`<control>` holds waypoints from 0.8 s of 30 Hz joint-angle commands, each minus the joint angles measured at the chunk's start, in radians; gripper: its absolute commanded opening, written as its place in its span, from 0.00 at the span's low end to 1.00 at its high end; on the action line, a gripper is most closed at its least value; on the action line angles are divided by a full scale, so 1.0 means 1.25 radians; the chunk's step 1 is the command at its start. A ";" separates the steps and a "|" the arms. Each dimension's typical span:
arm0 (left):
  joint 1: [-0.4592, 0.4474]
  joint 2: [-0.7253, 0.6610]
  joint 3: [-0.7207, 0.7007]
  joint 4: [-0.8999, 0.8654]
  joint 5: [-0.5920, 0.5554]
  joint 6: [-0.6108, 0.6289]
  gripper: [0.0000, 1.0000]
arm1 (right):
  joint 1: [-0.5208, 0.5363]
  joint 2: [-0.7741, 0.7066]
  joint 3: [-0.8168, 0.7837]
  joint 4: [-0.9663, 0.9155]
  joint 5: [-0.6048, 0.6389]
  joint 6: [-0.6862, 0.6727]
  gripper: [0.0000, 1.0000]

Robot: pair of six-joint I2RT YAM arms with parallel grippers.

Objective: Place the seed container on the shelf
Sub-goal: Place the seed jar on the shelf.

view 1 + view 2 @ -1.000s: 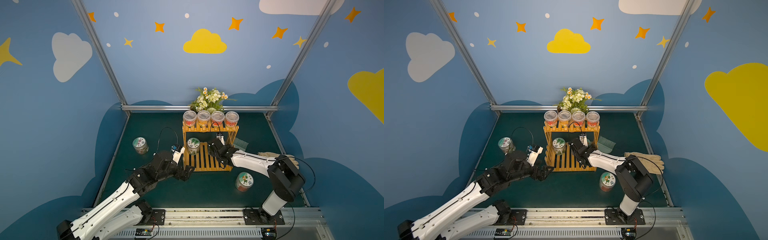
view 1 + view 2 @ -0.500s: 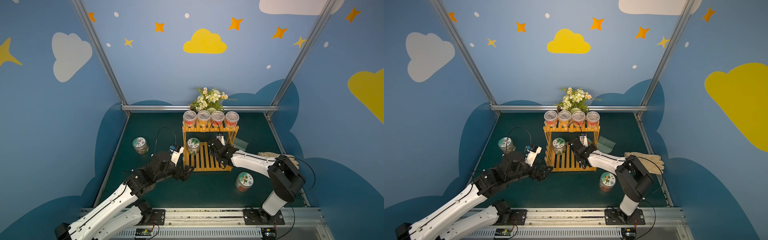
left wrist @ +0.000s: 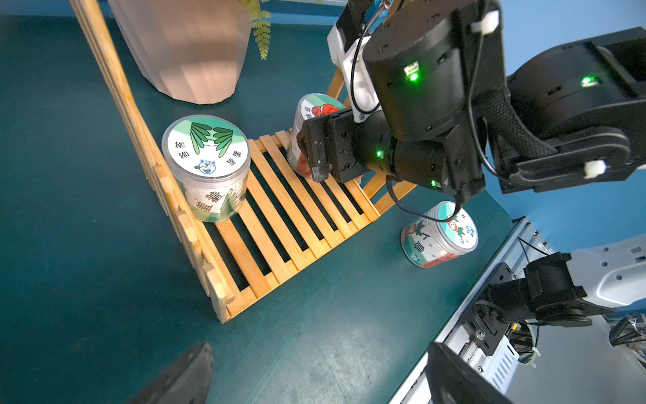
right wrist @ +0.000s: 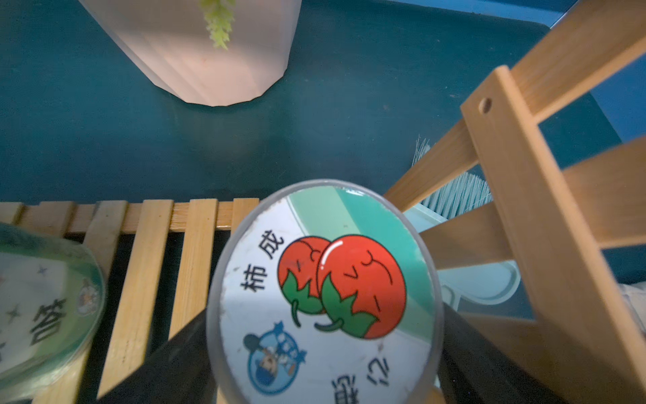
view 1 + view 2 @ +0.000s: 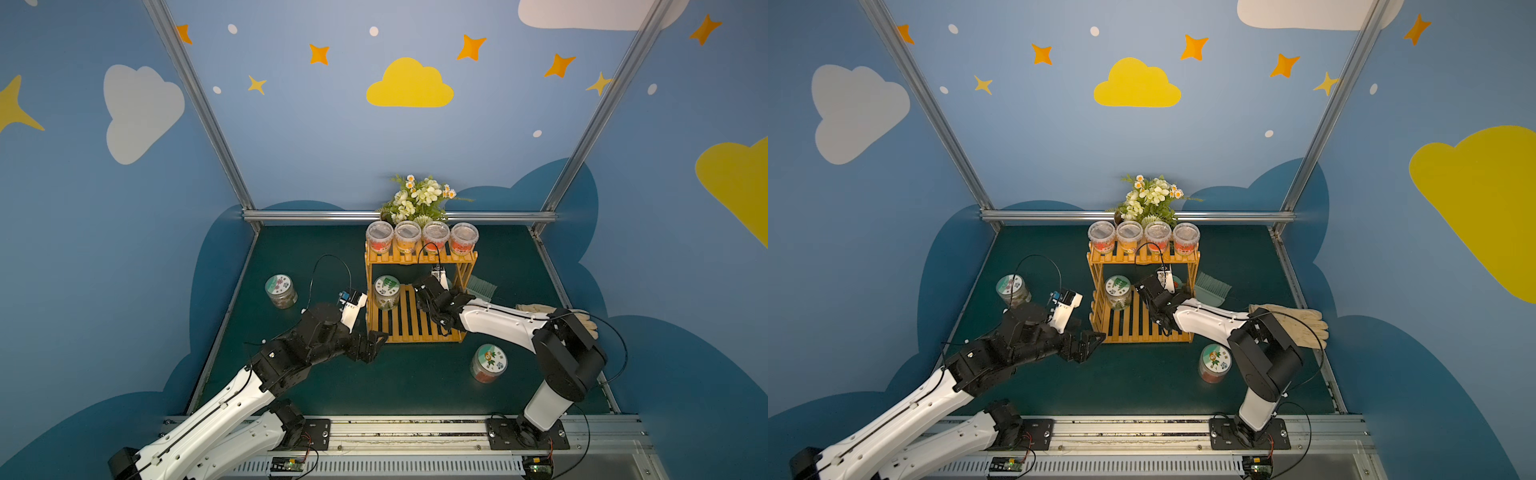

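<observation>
The seed container (image 4: 325, 290), a clear jar with a tomato picture on its lid, is on the lower tier of the shelf (image 5: 419, 332) near its right ladder side. In the left wrist view it (image 3: 316, 115) looks tilted. My right gripper (image 4: 323, 349) reaches in under the top tier, shut on the jar with a finger against each side. In both top views the gripper and the top tier hide most of the jar. My left gripper (image 3: 318, 377) hangs open and empty over the mat off the shelf's front left corner (image 5: 374, 343).
A green-leaf jar (image 5: 386, 291) stands at the lower tier's left end. Several jars (image 5: 420, 237) fill the top tier. Loose jars sit on the mat at left (image 5: 280, 289) and front right (image 5: 488, 361). A flower pot (image 5: 419, 197), brush (image 5: 480, 286) and gloves (image 5: 536, 309) lie beyond.
My left arm has drawn back slightly to the left, its gripper still open. The right gripper has stayed at the lower tier with the jar between its fingers.
</observation>
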 commanded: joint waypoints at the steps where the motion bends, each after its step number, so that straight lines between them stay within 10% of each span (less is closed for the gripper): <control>1: 0.003 -0.007 -0.010 -0.003 0.000 0.005 1.00 | -0.002 -0.004 0.019 -0.017 0.023 0.000 0.95; 24: 0.003 -0.034 -0.008 -0.023 -0.007 0.022 1.00 | 0.056 -0.175 -0.138 0.058 -0.020 -0.085 0.98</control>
